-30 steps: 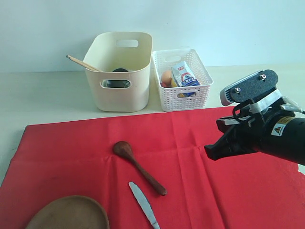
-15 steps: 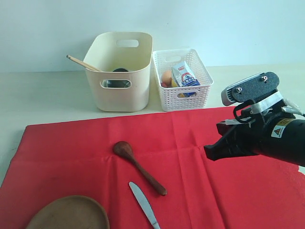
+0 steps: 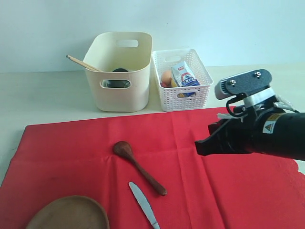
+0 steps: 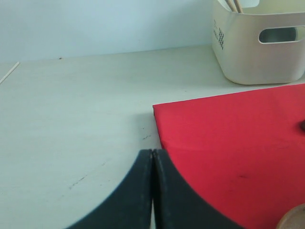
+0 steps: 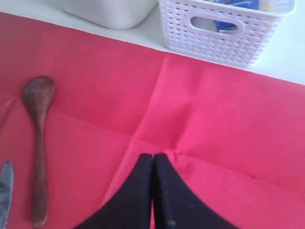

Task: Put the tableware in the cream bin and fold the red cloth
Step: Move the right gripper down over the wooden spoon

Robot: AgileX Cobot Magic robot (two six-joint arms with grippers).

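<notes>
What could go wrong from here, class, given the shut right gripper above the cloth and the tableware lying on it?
1. The wooden spoon, knife and plate lie on the red cloth; folding it now would likely trap or tip them.
2. The right gripper is shut; lowered like that, it may shove the spoon instead of grasping it.
3. The chopsticks lean over the cream bin's rim; a dropped item might knock them out.

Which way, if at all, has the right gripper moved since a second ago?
Yes. The right gripper has shifted left in the exterior view, closer to the dark wooden spoon.
</notes>
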